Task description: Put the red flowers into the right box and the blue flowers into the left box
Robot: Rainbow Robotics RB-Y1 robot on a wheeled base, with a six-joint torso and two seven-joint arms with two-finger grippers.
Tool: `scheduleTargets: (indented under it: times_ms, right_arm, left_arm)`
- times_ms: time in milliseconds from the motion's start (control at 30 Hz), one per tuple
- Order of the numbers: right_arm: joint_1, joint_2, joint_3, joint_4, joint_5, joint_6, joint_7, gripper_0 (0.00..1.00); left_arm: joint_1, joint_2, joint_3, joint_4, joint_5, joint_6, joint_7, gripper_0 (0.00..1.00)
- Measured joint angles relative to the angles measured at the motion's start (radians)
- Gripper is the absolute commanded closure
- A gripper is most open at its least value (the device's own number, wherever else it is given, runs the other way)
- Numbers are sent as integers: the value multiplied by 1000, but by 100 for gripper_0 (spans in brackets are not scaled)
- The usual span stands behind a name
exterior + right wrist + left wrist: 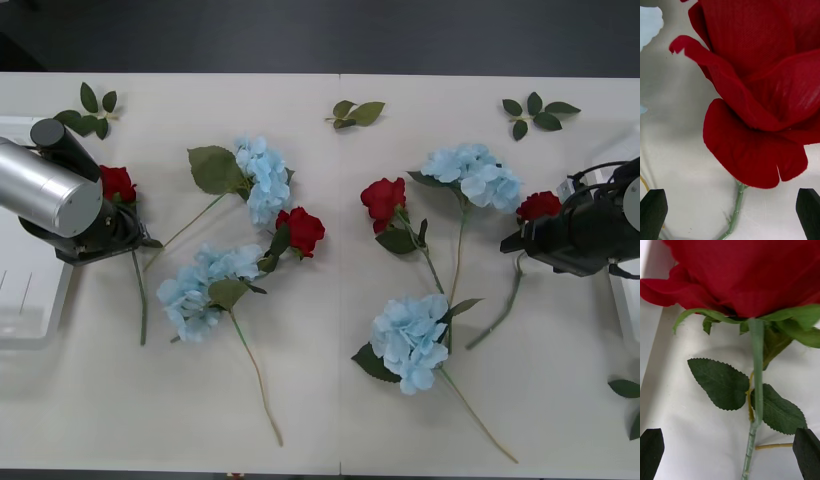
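Two tools are working: I am hovering the left tool (730, 453) and right tool (730, 213), both spread wide, over outermost red flowers (117, 184) lying on the counter (330, 400); closing squarely on each stem should hold best.

Left end effector (128, 232): tips hidden under its own arm in the front view; in the left wrist view (728, 450) the two black fingers (651, 450) are cut off at the corners. Rose (748, 273) ahead of it: bloom cropped by the edge. Left box (25, 300): just beside that end effector, partly outside the picture, partly behind the arm.

Right end effector (520, 242): tips not clear from the front. Rose (760, 86) ahead of it: bloom cropped. Right box (625, 300): sliver only, behind that end effector, cut by the edge.
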Motion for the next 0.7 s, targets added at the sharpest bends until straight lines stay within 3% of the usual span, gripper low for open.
scheduleTargets:
  times_ms: [567, 700]
  right_arm:
    - [-22, 23, 44, 63, 22, -45, 0, 0]
    - [-30, 23, 92, 63, 25, -76, 0, 0]
  left_arm:
    - [0, -2, -47, 13, -17, 0, -1, 0]
    - [0, -7, -56, 15, -32, 0, -1, 18]
